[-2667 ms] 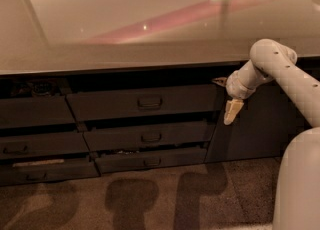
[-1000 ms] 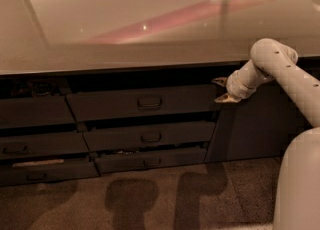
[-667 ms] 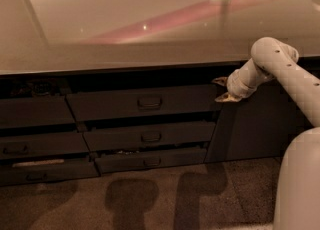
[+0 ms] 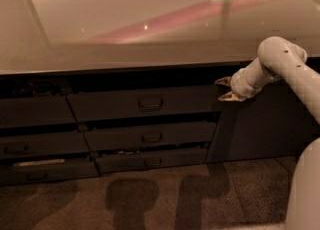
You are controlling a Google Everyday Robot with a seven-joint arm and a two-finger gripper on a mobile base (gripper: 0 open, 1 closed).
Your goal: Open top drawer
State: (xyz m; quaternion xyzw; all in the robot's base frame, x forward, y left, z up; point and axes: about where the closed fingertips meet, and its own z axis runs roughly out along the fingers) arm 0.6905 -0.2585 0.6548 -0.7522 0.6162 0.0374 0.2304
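The wide dark grey top drawer [image 4: 110, 105], with a small rectangular loop handle [image 4: 150, 103] at its centre, sits directly under the edge of the glossy pale table [image 4: 125, 49]. The white robot arm [image 4: 285, 69] holds its end effector [image 4: 223, 88] just off the top drawer's right end. Its two tan fingers [image 4: 223, 80] are closed. Two slimmer grey drawer fronts [image 4: 115, 138] lie below the top drawer.
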